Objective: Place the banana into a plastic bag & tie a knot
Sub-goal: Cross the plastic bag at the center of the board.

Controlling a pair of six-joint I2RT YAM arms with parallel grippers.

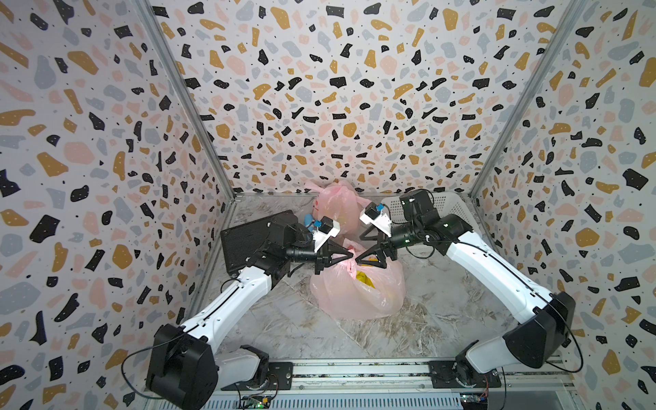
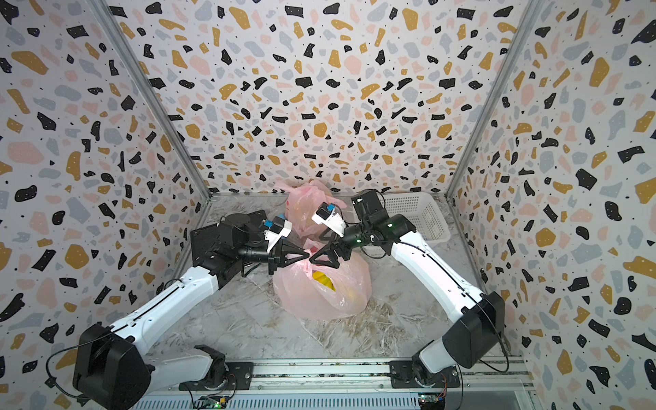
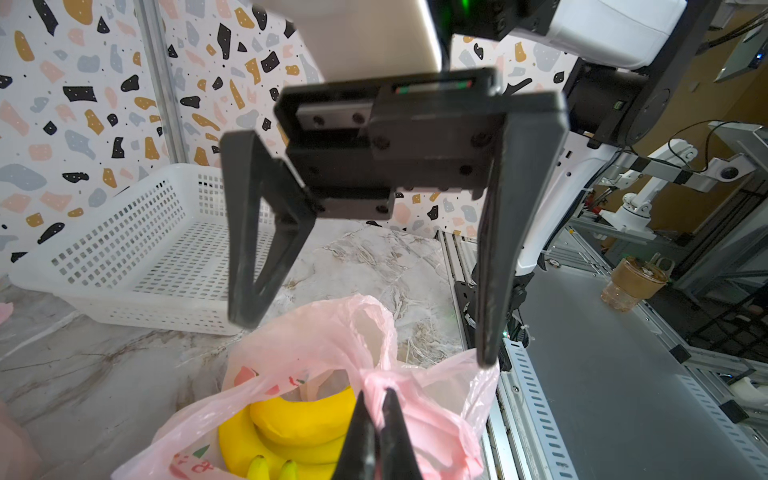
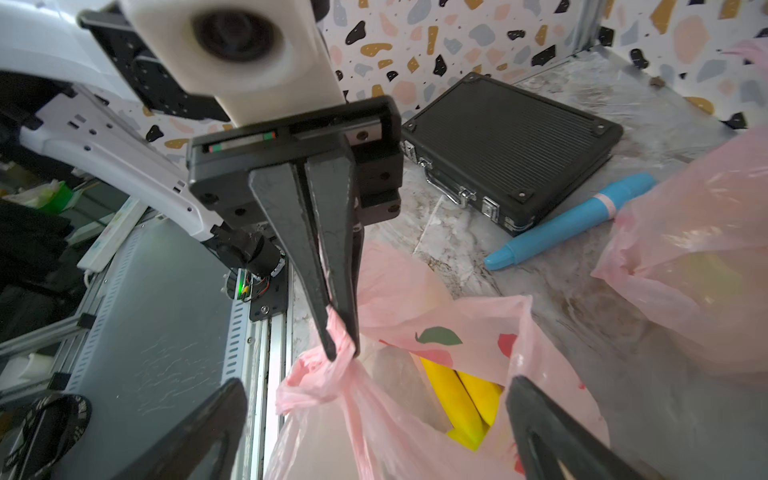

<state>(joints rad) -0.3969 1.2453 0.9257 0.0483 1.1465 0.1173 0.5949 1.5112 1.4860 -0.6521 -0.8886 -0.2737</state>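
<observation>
A pink plastic bag [image 1: 358, 294] sits mid-table in both top views, with the yellow banana [image 1: 365, 278] bunch inside; the banana [image 3: 299, 419] shows through the bag's mouth. My left gripper [image 1: 352, 254] is shut on the bag's bunched, twisted handles [image 4: 332, 370] at the top of the bag. My right gripper [image 1: 358, 250] faces it from the other side, open wide, its fingers straddling that bunch without touching it. In the right wrist view the right gripper [image 4: 376, 384] holds nothing and the left gripper [image 4: 343, 353] pinches pink plastic.
A second pink bag [image 1: 335, 206] stands at the back wall. A white perforated basket [image 1: 451, 202] sits back right, a black case [image 1: 245, 241] back left. A blue pen-shaped object [image 4: 573, 220] lies between case and bags. Patterned walls enclose three sides.
</observation>
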